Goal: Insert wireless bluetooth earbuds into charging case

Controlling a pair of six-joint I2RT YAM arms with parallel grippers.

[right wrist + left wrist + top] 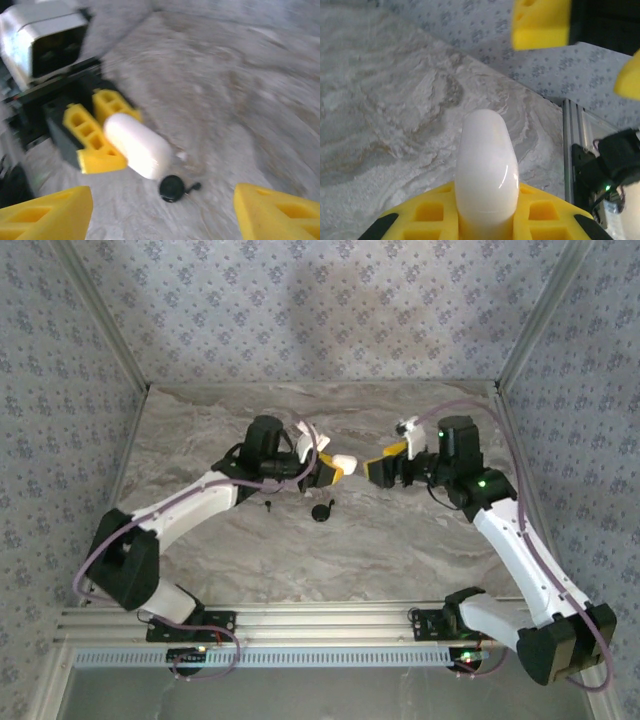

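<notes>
Left gripper point(333, 472) clenched on charging case point(345, 461), aloft over worktop point(250, 550) centre. Right gripper point(376, 468) released, facing it. Tiny white speck, possibly earbud point(181, 156), beside black round object point(172, 187). Judgement: hold case steady and align before contact.

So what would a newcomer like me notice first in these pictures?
Probably the glossy white charging case, pinched in the yellow fingers of the left gripper over the marbled table. Facing it, the right gripper stands open, yellow fingers spread wide. On the table near them lies a small black round object with a short stem.
</notes>
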